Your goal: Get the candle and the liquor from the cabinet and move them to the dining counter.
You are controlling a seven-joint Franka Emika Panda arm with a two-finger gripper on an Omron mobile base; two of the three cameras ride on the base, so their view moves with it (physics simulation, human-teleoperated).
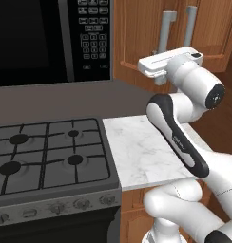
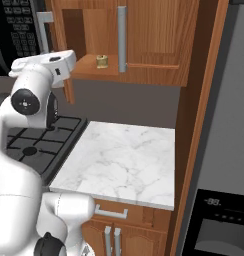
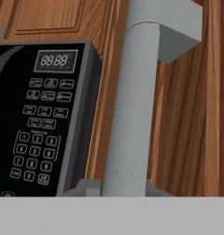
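The white arm rises from its base low in both base views, folds through a bent elbow with a dark joint band, and reaches up and forward. Its rounded wrist sits high, with the flat white hand pointing away from the base. In the left base view the gripper (image 1: 158, 71) lies at the far end of the hand, level with the grey bar handle (image 1: 164, 32) of the cabinet (image 1: 137, 42) door. In the hand view the handle runs up between the fingertips, the jaws closed on it.
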